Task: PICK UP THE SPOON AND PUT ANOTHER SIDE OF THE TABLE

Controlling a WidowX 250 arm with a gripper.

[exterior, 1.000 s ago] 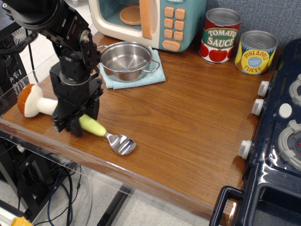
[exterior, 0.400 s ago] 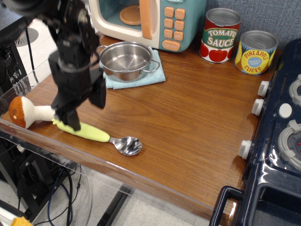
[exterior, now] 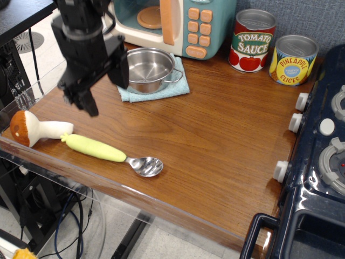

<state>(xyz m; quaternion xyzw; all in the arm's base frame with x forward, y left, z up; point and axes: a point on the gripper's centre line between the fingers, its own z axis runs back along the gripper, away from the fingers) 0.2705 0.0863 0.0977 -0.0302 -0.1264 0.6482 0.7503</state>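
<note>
The spoon (exterior: 110, 152) lies flat on the brown wooden table (exterior: 215, 135) near its front left edge. Its lime-green handle points left and its shiny metal bowl points right. My gripper (exterior: 106, 96) hangs above and behind the handle, lifted off the table. It is open and empty. It does not touch the spoon.
A toy mushroom (exterior: 32, 129) lies just left of the spoon's handle. A steel pot (exterior: 144, 69) stands on a blue cloth behind the gripper. A toy microwave (exterior: 170, 24), two cans (exterior: 253, 40) and a dark blue toy stove (exterior: 318, 162) line the back and right. A clear edge strip (exterior: 108, 186) runs along the front.
The gripper let go of the spoon's handle and rose up and back. The spoon now lies flat, shifted slightly right. The mushroom was pushed left.
</note>
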